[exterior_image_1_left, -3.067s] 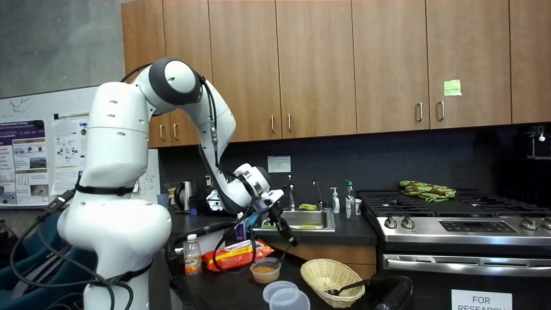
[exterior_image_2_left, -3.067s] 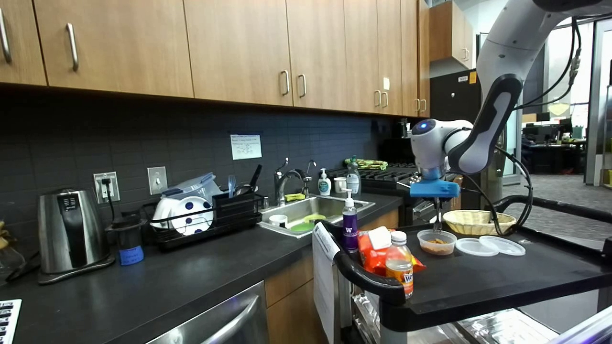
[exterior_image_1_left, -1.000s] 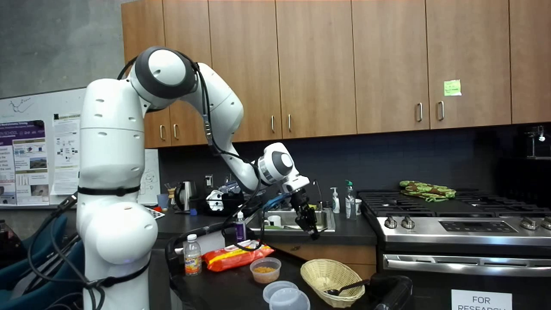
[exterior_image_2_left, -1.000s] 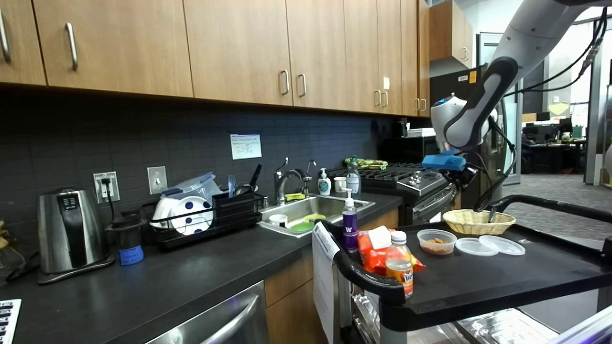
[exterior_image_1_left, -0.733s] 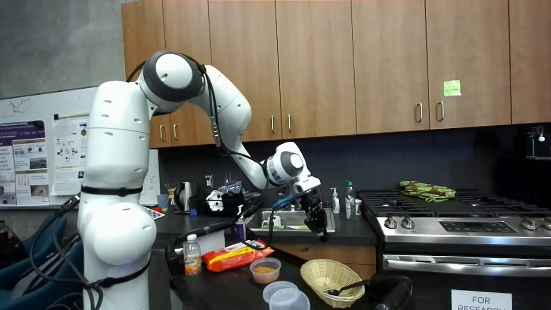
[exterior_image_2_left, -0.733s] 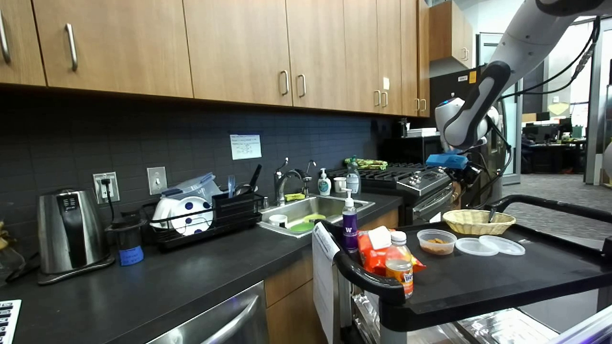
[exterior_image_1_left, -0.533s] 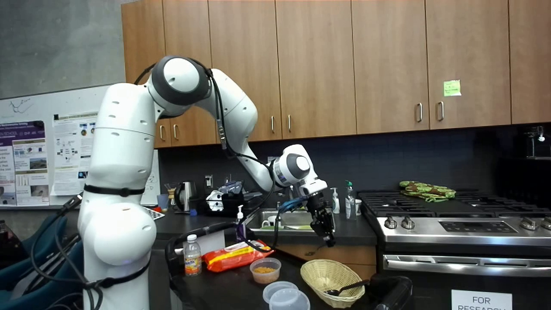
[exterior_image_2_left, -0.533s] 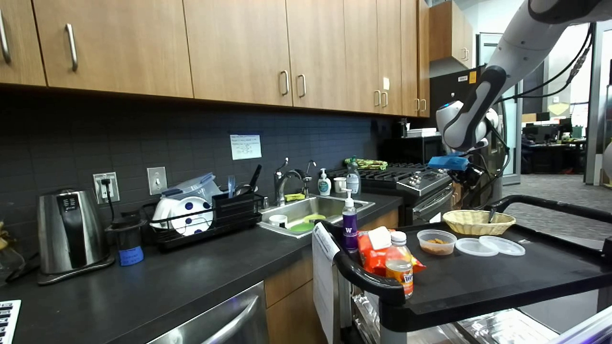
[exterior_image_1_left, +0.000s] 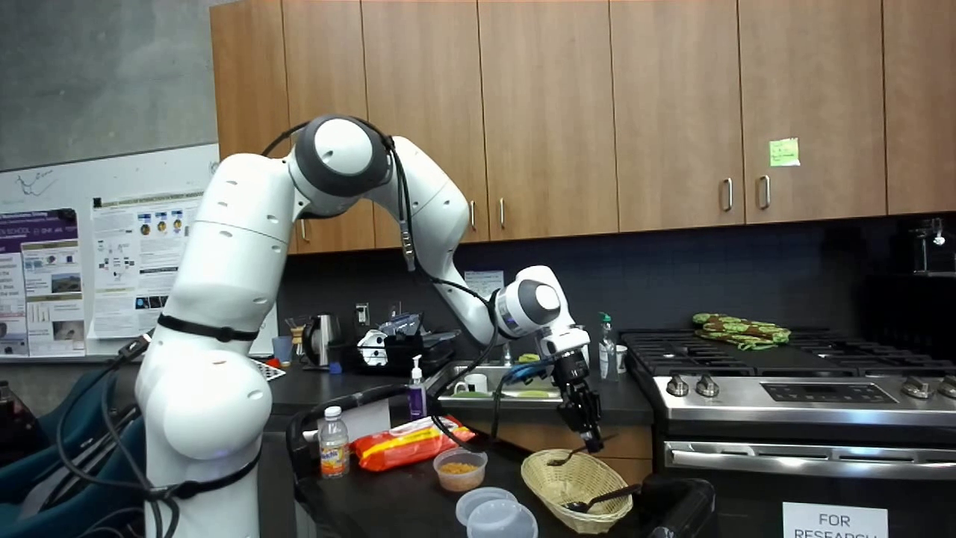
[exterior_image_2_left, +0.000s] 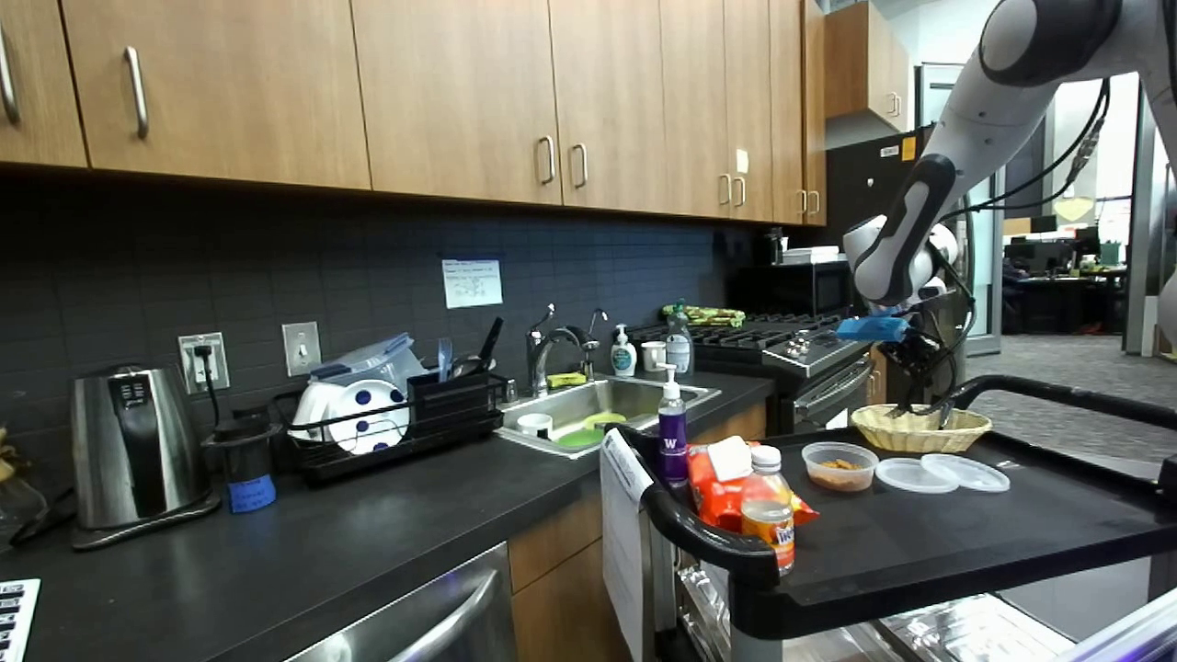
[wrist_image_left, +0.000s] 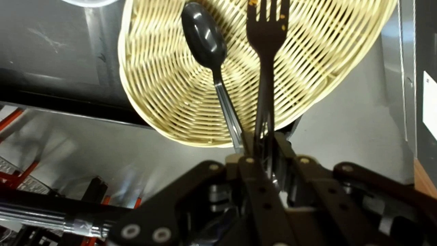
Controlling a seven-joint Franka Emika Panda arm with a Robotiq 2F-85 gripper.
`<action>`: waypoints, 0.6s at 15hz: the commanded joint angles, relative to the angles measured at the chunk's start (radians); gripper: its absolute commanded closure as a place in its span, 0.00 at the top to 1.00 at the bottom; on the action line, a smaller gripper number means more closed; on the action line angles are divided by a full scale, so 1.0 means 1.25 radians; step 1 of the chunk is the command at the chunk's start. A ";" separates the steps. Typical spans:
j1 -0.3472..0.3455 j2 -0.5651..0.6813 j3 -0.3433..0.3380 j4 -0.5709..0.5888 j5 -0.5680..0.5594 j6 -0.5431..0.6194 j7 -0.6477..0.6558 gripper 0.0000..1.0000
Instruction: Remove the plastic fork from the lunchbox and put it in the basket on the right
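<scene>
Most of the job looks done. The dark plastic fork (wrist_image_left: 267, 58) is out of the small clear tub (exterior_image_1_left: 461, 483), which is most likely the lunchbox, since the orange bits (wrist_image_left: 253, 2) on the prongs look like the orange food (exterior_image_1_left: 458, 468) in it. That tub sits on the black cart top (exterior_image_2_left: 965, 524), lower than the two-finger Robotiq gripper (wrist_image_left: 265, 142) and well apart from it, with two clear lids (exterior_image_2_left: 915, 475) near the tub. The gripper's two fingers are pinched together on the fork's handle, and nothing else can be seen between them. The fork sticks out ahead of the gripper, with its prongs over the tan woven basket (wrist_image_left: 164, 85). In both exterior views the gripper is close above the basket's rim, but it is hard to tell if the fork touches the weave. A black spoon (wrist_image_left: 208, 48) lies in the basket, lower than the gripper and apart from the fork, with its handle running back toward the fingers. What is left, it seems, is to bring the gripper a bit lower, let the fingers come apart so the fork drops in, and lift away without bumping the spoon.
</scene>
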 commanded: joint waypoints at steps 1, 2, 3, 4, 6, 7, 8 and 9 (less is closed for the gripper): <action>0.010 0.036 0.002 0.029 0.067 -0.024 -0.023 0.04; 0.012 0.043 0.005 0.031 0.087 -0.024 -0.029 0.04; 0.015 0.050 0.006 0.034 0.102 -0.024 -0.030 0.04; 0.019 0.056 0.006 0.037 0.116 -0.025 -0.031 0.04; 0.025 0.064 0.004 0.042 0.138 -0.027 -0.031 0.42; 0.027 0.063 0.002 0.040 0.145 -0.026 -0.030 0.45; 0.027 0.059 0.000 0.036 0.151 -0.022 -0.030 0.52; 0.026 0.052 -0.003 0.028 0.158 -0.018 -0.029 0.58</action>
